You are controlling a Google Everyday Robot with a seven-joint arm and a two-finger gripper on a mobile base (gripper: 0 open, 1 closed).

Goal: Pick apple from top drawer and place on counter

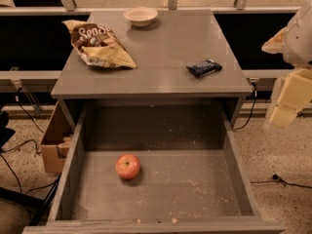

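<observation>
Apple [127, 166], round red-orange, is lying in grey wooden drawer [195, 191]; pale gripper [286, 106] is hovering rightward, jaw state unclear.

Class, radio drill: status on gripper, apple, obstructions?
Gripper beside counter's right edge, outside top drawer. Apple on drawer floor, untouched. Nothing covering it.

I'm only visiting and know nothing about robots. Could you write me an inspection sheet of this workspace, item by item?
Surface: grey counter; below it the top drawer is pulled open, with crumbs on its floor.
Job's things: apple lies in the drawer, left of middle, not held.
Clutter: chip bag on the left, pale bowl at the back, dark snack packet on the right, all on the counter.
Grippers: gripper at the right edge, beside the cabinet, well apart from the apple.
Cables: black cables on the floor on both sides.
Surroundings: cardboard box left of the cabinet; speckled floor.
</observation>
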